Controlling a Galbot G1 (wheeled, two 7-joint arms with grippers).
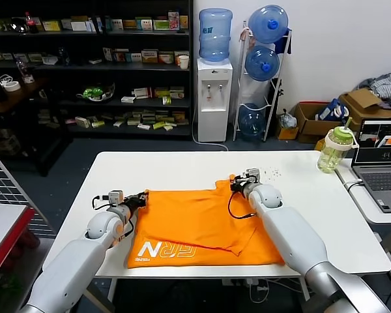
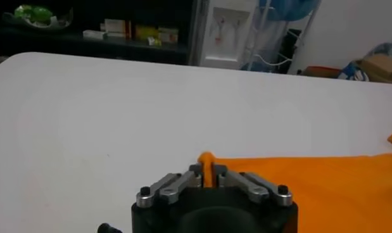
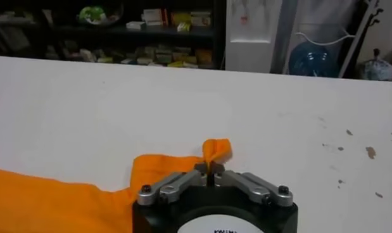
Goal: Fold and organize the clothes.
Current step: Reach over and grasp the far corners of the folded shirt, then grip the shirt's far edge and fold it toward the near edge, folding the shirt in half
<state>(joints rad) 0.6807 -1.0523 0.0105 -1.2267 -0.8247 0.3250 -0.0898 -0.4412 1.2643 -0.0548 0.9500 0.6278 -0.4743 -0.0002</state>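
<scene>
An orange T-shirt [image 1: 195, 228] lies partly folded on the white table [image 1: 182, 169], white lettering showing near its front edge. At the shirt's far left corner my left gripper [image 1: 142, 197] is shut, a pinch of orange cloth [image 2: 207, 166] standing between its fingers. My right gripper [image 1: 236, 184] is shut on the far right corner, where a tuft of fabric [image 3: 216, 151] sticks up from its closed tips. Both pinched corners rest low, at the table surface.
A green-lidded bottle [image 1: 335, 149] stands at the table's far right corner, with a laptop [image 1: 382, 169] on a side desk beside it. Shelves [image 1: 91, 65] and a water dispenser [image 1: 214, 98] stand behind. Small dark specks [image 3: 347, 136] mark the table beyond the right gripper.
</scene>
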